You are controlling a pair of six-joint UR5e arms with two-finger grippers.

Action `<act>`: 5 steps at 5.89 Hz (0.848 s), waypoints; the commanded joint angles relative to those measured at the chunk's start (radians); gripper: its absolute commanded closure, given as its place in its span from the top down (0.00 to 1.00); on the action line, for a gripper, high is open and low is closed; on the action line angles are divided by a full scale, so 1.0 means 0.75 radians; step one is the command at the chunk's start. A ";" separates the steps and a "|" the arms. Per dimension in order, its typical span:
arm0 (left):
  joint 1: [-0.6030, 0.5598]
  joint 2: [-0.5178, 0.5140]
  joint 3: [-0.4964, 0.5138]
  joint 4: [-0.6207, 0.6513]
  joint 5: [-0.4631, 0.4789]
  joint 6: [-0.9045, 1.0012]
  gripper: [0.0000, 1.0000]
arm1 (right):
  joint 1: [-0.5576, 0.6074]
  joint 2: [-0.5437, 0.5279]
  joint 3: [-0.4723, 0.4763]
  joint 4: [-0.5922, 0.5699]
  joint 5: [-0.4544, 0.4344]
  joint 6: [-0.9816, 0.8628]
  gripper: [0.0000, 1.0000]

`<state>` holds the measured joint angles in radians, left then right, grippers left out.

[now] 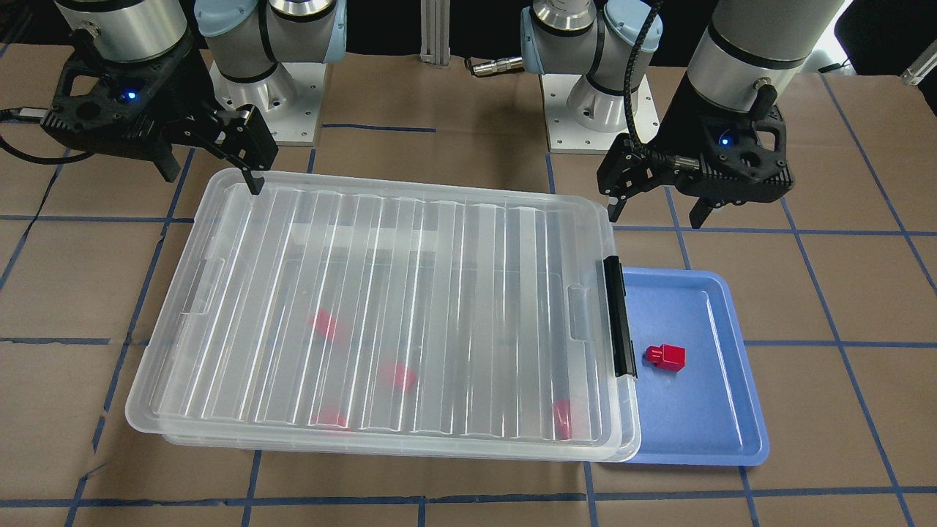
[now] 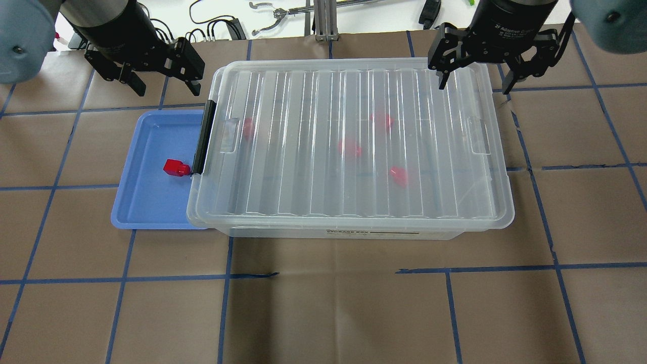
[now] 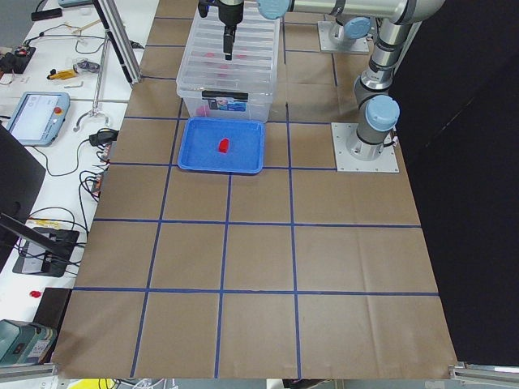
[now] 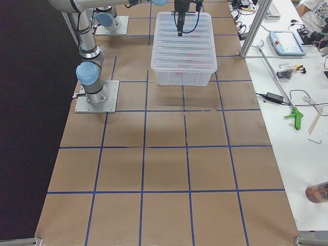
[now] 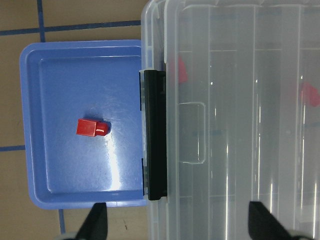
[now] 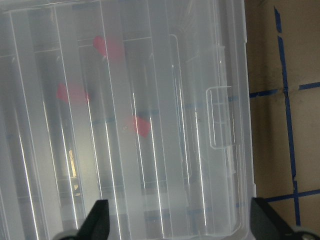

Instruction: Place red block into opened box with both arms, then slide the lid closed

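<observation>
The clear box [image 2: 328, 233] stands mid-table with the ribbed lid [image 2: 354, 96] lying over it and covering it. Several red blocks [image 2: 350, 148] show blurred through the lid. One more red block [image 2: 176, 167] [image 1: 666, 356] [image 5: 91, 127] lies on the blue tray, close to the box's black clip [image 2: 202, 136]. My left gripper [image 2: 167, 91] [image 1: 654, 217] hangs open and empty above the table, behind the tray and the clip end. Also open and empty, my right gripper [image 2: 475, 86] [image 1: 212, 179] hovers over the lid's far corner at the other end.
The blue tray [image 2: 146, 202] [image 1: 703, 410] sits partly tucked under the box's clip end. Brown paper with blue tape lines covers the table. Both arm bases [image 1: 600, 110] stand behind the box. Side benches in the side views hold cables, tools and a pendant [image 3: 36, 113].
</observation>
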<state>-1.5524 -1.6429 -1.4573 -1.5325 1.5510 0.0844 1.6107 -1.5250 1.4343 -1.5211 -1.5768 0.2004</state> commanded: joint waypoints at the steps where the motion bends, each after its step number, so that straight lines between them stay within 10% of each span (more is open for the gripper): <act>1: 0.000 0.000 0.000 0.000 -0.002 0.000 0.98 | 0.000 -0.012 0.000 0.009 0.000 0.003 1.00; 5: 0.000 -0.006 -0.002 0.002 -0.002 0.000 0.98 | -0.016 0.002 0.002 -0.009 0.000 -0.028 1.00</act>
<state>-1.5524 -1.6465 -1.4576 -1.5309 1.5493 0.0844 1.6069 -1.5291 1.4350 -1.5200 -1.5770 0.1913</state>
